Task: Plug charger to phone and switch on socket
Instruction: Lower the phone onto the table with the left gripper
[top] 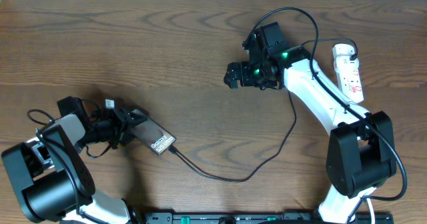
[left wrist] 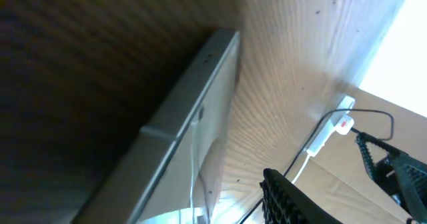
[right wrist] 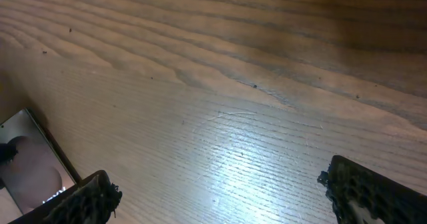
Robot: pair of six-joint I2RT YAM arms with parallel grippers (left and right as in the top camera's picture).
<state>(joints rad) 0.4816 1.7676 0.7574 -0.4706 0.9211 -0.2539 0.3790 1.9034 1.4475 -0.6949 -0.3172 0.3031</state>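
The phone (top: 157, 141) lies tilted at the lower left, "Galaxy Ultra" lettering up. My left gripper (top: 127, 124) is half open at its left end; in the left wrist view the phone's grey edge (left wrist: 190, 111) fills the frame beside one finger (left wrist: 283, 197). The charger (top: 247, 178) runs from the phone's right end, where its tip looks inserted, curving right and up under my right arm. The socket (top: 349, 69) lies at the far right, also in the left wrist view (left wrist: 341, 122). My right gripper (top: 232, 75) hangs open and empty over bare table (right wrist: 220, 197); a phone corner (right wrist: 30, 167) shows lower left.
The right arm's white link (top: 320, 97) crosses between the charger and the socket. A black cable (top: 293, 12) loops above the right wrist. The strip's white cord (left wrist: 319, 143) trails from it. The table's far edge runs along the top.
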